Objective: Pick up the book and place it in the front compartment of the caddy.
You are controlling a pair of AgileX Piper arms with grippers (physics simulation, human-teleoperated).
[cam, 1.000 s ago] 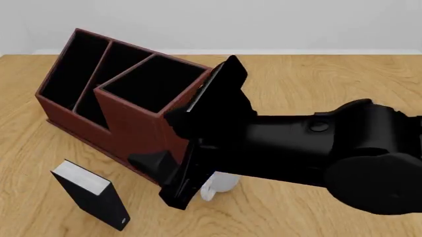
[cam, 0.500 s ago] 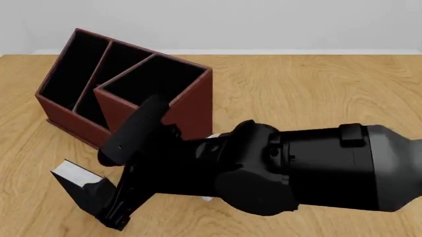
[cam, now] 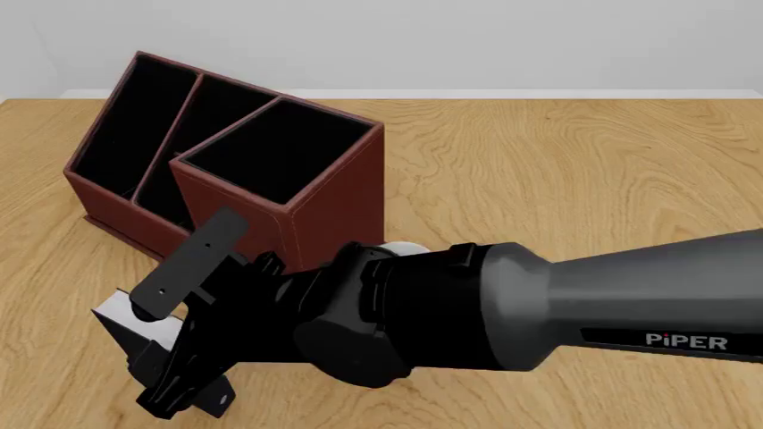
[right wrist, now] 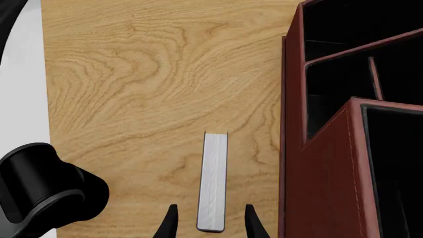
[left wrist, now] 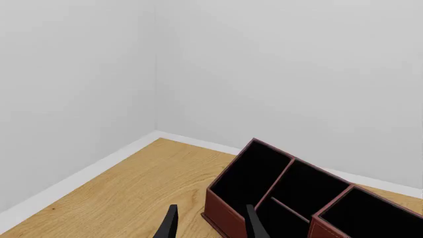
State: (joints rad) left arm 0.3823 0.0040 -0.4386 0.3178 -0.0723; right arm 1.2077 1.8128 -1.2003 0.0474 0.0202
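The book point(cam: 123, 315) stands on the table in front of the caddy, its white-grey page block facing up, mostly hidden by my right arm in the front view. In the right wrist view the page block point(right wrist: 213, 183) lies between my right gripper's open fingers; my right gripper point(right wrist: 210, 225) straddles its near end, and I cannot tell if they touch. The right gripper point(cam: 191, 384) is low at the front left. The red-brown caddy point(cam: 339, 192) stands behind the book and also shows in the right wrist view point(right wrist: 324, 168) and the left wrist view point(left wrist: 228, 210). My left gripper point(left wrist: 210, 228) is open and empty, raised and facing the caddy.
A white mug point(cam: 399, 248) peeks out behind my right arm, beside the caddy's front corner. A black round arm part point(right wrist: 39, 191) sits beside the book in the right wrist view. Walls and a baseboard point(left wrist: 86, 173) border the table's far left.
My right arm has swung from beside the caddy down and to the left, and its open gripper has come down over the book. The book and caddy have not moved.
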